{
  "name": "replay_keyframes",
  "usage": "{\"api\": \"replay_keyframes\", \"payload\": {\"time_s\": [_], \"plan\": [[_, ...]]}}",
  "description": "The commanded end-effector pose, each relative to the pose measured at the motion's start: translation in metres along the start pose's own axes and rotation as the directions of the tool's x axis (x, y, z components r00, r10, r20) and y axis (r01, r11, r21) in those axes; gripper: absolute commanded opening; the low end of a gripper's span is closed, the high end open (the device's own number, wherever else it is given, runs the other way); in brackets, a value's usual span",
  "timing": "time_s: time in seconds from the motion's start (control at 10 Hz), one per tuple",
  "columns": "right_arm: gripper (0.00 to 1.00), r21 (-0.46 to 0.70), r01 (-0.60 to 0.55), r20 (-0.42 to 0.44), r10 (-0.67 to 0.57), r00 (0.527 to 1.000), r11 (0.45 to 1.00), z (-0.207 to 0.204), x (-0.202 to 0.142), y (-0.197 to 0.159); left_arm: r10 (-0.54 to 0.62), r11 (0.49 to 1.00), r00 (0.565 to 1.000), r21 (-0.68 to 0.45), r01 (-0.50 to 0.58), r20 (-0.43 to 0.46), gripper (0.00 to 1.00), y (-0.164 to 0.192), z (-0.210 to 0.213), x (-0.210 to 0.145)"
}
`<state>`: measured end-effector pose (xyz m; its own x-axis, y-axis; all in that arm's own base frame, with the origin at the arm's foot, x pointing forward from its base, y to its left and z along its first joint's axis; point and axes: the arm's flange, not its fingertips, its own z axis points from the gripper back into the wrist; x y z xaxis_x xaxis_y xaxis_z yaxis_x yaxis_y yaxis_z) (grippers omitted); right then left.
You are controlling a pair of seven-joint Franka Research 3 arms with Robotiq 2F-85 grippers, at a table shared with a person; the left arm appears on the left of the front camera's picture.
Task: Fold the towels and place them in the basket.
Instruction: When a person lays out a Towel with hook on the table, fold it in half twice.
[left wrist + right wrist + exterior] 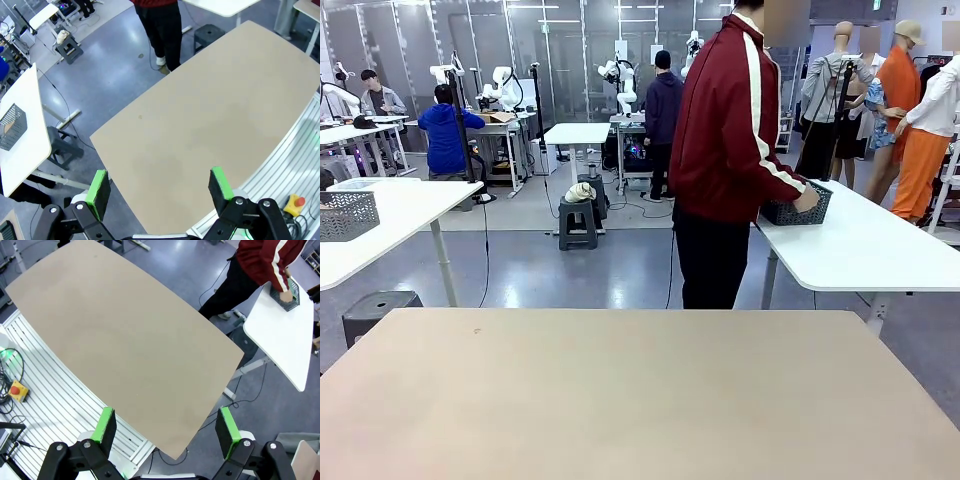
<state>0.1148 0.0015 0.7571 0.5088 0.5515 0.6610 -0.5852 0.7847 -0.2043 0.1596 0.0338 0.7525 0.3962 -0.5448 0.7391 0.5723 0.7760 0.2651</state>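
Left gripper and right gripper hang spread wide over the tan table, pinching nothing. They're waiting, I'd say. At two o'clock the person grips the basket on a white side table, probably fetching it.

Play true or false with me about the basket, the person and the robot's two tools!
1. The person's hand rests on the basket. True.
2. The basket sits on the floor. False: it stands on a white table.
3. The left tool is open. True.
4. The right tool is shut tight. False: the right tool is open and holds nothing.
5. The person wears a blue jacket. False: the jacket is dark red with white stripes.
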Motion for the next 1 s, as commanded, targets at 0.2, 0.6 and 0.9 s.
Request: {"api": "replay_keyframes", "payload": {"time_s": [0.2, 0.6, 0.9], "plan": [[1.0, -0.006, -0.001, 0.009, 0.001, 1.0, 1.0, 0.006, -0.0022, 0.0025, 0.0, 1.0, 1.0, 0.0, 0.0, 0.0, 1.0, -0.0003, -0.0004, 0.0005], [1.0, -0.006, -0.001, 0.009, 0.001, 1.0, 1.0, 0.006, -0.0022, 0.0025, 0.0, 1.0, 1.0, 0.0, 0.0, 0.0, 1.0, -0.0003, -0.0004, 0.0005], [1.0, -0.006, -0.001, 0.009, 0.001, 1.0, 1.0, 0.006, -0.0022, 0.0025, 0.0, 1.0, 1.0, 0.0, 0.0, 0.0, 1.0, -0.0003, -0.0004, 0.0005]]}}
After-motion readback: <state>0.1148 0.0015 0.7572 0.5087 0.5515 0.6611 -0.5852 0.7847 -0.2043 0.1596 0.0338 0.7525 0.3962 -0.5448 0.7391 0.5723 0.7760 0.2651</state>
